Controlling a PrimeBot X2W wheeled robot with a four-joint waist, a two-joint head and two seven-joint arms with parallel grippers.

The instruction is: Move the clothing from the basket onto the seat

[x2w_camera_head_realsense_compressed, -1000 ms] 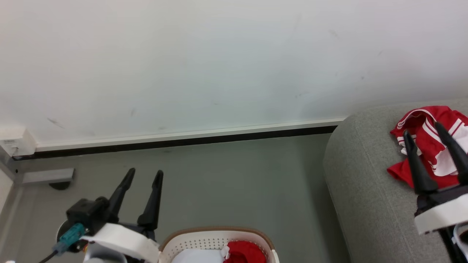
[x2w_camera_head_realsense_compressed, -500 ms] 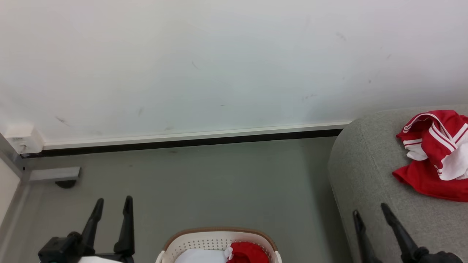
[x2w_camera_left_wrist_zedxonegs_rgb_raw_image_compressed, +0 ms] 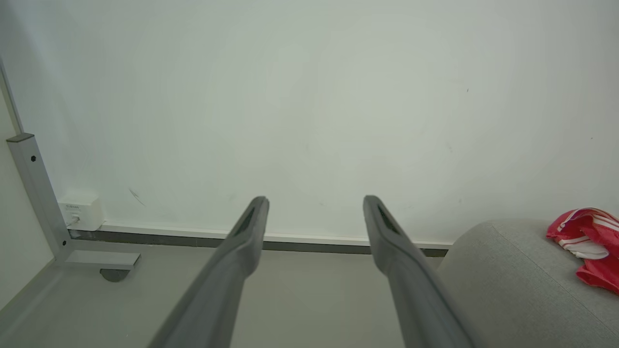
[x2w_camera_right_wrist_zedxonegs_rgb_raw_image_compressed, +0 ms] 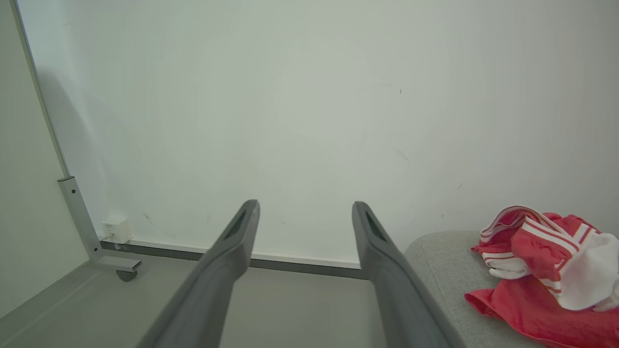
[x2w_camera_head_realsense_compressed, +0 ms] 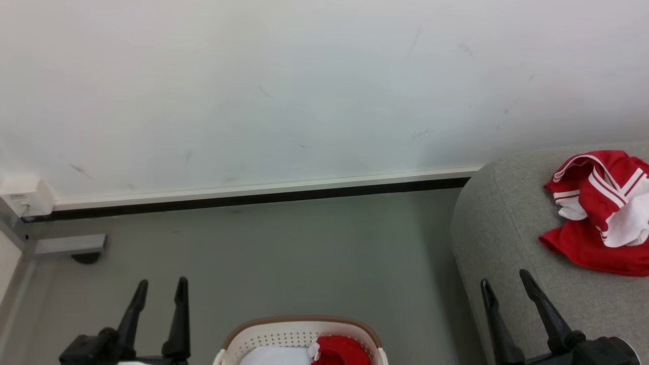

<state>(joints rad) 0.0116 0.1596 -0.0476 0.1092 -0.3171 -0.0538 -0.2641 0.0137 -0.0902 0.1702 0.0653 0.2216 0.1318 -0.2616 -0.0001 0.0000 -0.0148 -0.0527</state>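
Note:
A crumpled red garment with white stripes (x2w_camera_head_realsense_compressed: 601, 210) lies on the grey seat (x2w_camera_head_realsense_compressed: 502, 238) at the right; it shows too in the left wrist view (x2w_camera_left_wrist_zedxonegs_rgb_raw_image_compressed: 587, 239) and the right wrist view (x2w_camera_right_wrist_zedxonegs_rgb_raw_image_compressed: 546, 268). The cream basket (x2w_camera_head_realsense_compressed: 299, 334) with its brown rim sits at the bottom centre and holds red and white clothing (x2w_camera_head_realsense_compressed: 339, 351). My left gripper (x2w_camera_head_realsense_compressed: 161, 284) is open at the lower left, left of the basket. My right gripper (x2w_camera_head_realsense_compressed: 504, 283) is open at the lower right, over the seat's near edge, below the garment. Both grippers are empty.
A white wall with a pale skirting board (x2w_camera_head_realsense_compressed: 253, 190) runs behind the grey floor (x2w_camera_head_realsense_compressed: 284, 253). A grey metal frame foot (x2w_camera_head_realsense_compressed: 68, 244) and a white wall box (x2w_camera_head_realsense_compressed: 23, 197) stand at the far left.
My right gripper has drawn back from the garment on the seat to the lower right. My left gripper has dropped lower. The garment stays lying on the seat.

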